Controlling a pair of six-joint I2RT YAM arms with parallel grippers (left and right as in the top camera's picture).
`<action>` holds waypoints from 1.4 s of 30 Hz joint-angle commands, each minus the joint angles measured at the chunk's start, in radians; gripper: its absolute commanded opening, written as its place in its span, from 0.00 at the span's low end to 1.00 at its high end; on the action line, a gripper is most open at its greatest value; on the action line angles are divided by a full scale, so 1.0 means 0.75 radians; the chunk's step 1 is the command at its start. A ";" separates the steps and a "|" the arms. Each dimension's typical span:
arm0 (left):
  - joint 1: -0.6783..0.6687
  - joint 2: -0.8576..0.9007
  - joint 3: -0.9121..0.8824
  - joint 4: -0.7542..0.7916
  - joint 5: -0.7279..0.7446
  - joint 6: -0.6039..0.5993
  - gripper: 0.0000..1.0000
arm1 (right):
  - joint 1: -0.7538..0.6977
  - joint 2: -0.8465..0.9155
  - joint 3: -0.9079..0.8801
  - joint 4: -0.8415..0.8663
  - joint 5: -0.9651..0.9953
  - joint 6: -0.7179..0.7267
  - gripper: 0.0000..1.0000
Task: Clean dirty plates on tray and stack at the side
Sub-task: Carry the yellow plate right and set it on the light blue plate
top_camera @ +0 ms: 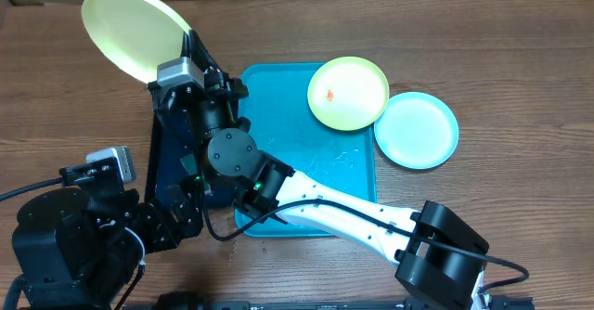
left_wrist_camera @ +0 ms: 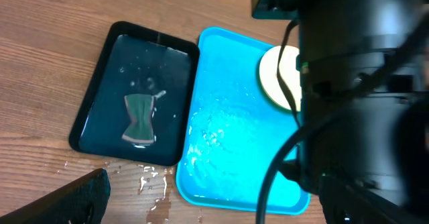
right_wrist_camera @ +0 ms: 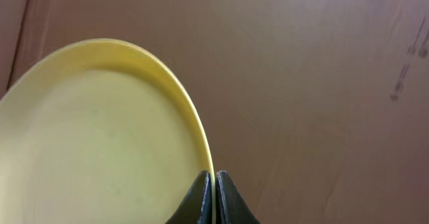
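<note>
Right pincer (right_wrist_camera: 213,184) is closed on the rim of a light green plate (top_camera: 133,32), which it holds tilted above the far left of the bench (top_camera: 520,59), well clear of the turquoise tray (top_camera: 297,134). In the right wrist view the plate's thin edge sits clamped between the two dark fingertips. The lower part of the plate is cut off by the frame, and no smears can be made out on the face that shows. A second green plate (top_camera: 348,92), with a small red-orange smear near its centre, lies over the tray's far right corner, its edge overlapping the blue plate (top_camera: 419,131) that rests on the bench just beside the tray. Wet streaks show on the tray floor. The black tray (left_wrist_camera: 94,103) lies along the turquoise tray's left side; overhead it is mostly hidden under the right arm (top_camera: 334,217), but the left wrist view shows it holding water and a green-grey object (left_wrist_camera: 139,120), too blurred to identify. Droplets (left_wrist_camera: 149,178) spot the bench near it. Of the left pincer (left_wrist_camera: 87,197) only one dark sliver enters the frame corner; it is open.
</note>
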 commanded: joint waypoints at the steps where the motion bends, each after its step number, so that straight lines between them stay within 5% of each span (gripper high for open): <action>1: 0.007 0.000 0.008 0.002 -0.008 0.025 1.00 | -0.009 -0.018 0.029 -0.192 0.093 0.332 0.04; 8: 0.007 0.000 0.008 0.002 -0.008 0.025 1.00 | -0.099 -0.003 0.029 -1.105 -0.246 1.416 0.04; 11: 0.007 0.000 0.008 0.002 -0.008 0.025 1.00 | -0.169 0.005 0.028 -1.242 -0.476 1.578 0.04; 24: 0.007 0.000 0.008 0.002 -0.008 0.025 1.00 | -0.691 -0.255 0.029 -1.739 -1.420 1.584 0.04; 36: 0.007 0.000 0.008 0.002 -0.008 0.025 1.00 | -1.338 -0.328 0.027 -2.525 -1.268 1.564 0.04; 42: 0.007 0.000 0.008 0.002 -0.008 0.025 1.00 | -1.568 -0.328 0.026 -2.707 -1.181 1.554 0.04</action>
